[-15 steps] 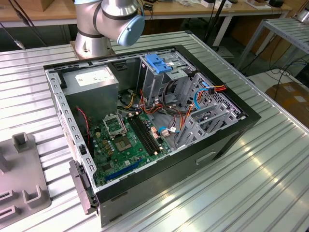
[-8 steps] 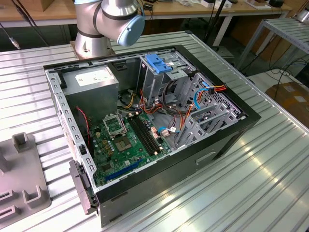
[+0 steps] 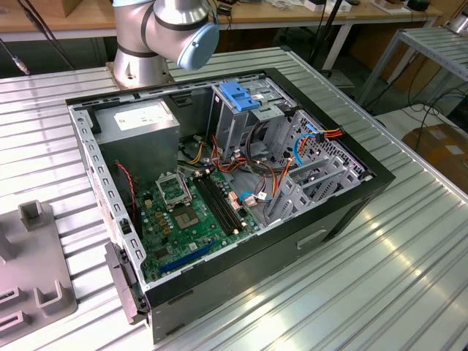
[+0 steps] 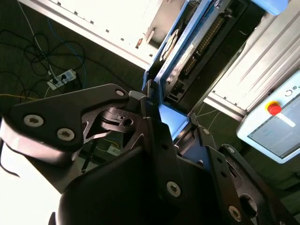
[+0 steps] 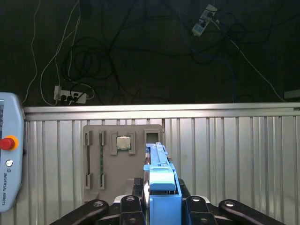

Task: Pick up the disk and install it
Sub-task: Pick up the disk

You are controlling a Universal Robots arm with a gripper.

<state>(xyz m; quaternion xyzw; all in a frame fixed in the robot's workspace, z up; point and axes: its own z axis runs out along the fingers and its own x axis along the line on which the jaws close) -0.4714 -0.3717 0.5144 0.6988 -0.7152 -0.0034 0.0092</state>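
Note:
In both wrist views my gripper (image 5: 162, 199) is shut on the disk (image 5: 161, 173), a flat grey drive with bright blue side rails, seen edge-on between the black fingers (image 5: 137, 188). The second wrist view shows the disk (image 4: 187, 49) reaching out from the gripper (image 4: 157, 110), its metal face and connector edge visible. It hangs in the air above a ribbed metal table (image 5: 234, 154). In the exterior view the open computer case (image 3: 344, 212) lies on the table, with the tall metal drive cage (image 3: 234, 121) inside it under a blue latch (image 3: 240, 95).
A grey fixture plate (image 5: 123, 154) holding a small square chip lies on the table below the disk; it also appears at the exterior view's left (image 3: 29, 278). A teach pendant (image 5: 9, 154) sits beside it. The arm's base (image 3: 157, 36) stands behind the case. Cables lie on the dark floor (image 5: 93, 61).

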